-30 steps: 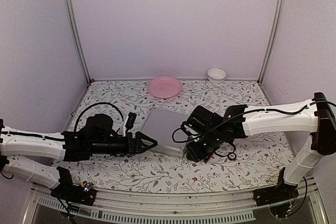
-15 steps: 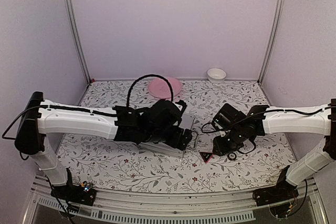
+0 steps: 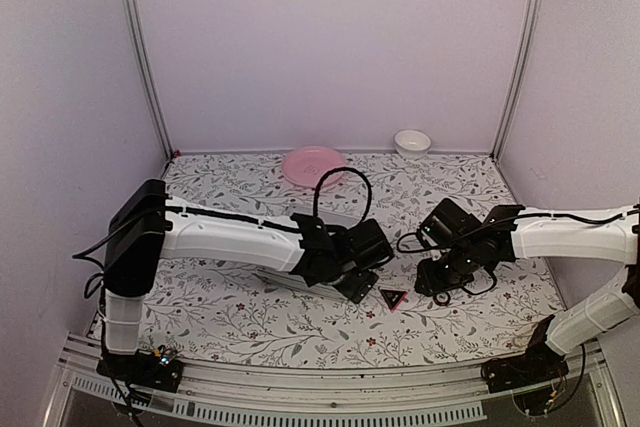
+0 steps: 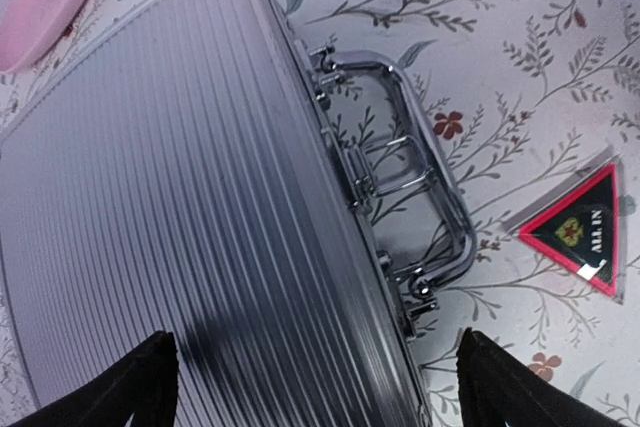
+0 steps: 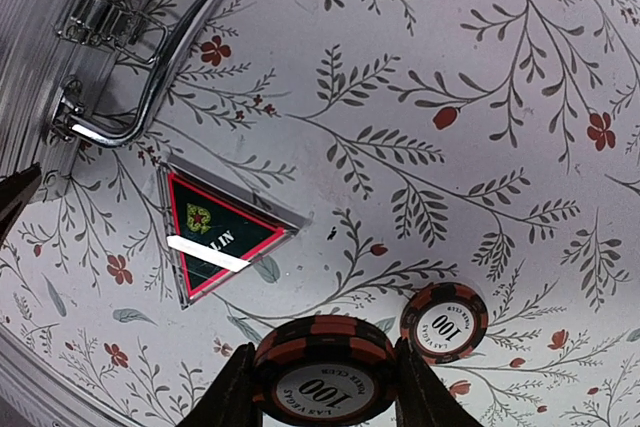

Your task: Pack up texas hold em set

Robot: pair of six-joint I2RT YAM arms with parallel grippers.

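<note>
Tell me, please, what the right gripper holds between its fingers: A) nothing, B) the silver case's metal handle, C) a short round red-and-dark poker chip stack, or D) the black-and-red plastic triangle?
C: in the right wrist view the right gripper is shut on the short round red-and-dark poker chip stack, while the flat black-and-red triangle lies apart on the floral table.

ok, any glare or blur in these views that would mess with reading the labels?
Right wrist: a white glare streak crosses the triangle lettering; the chip stack in the right gripper reads sharp. Left wrist: chrome highlights on the handle, a dark patch on the case, triangle text legible. Top external: even soft light, labels too small.
</note>
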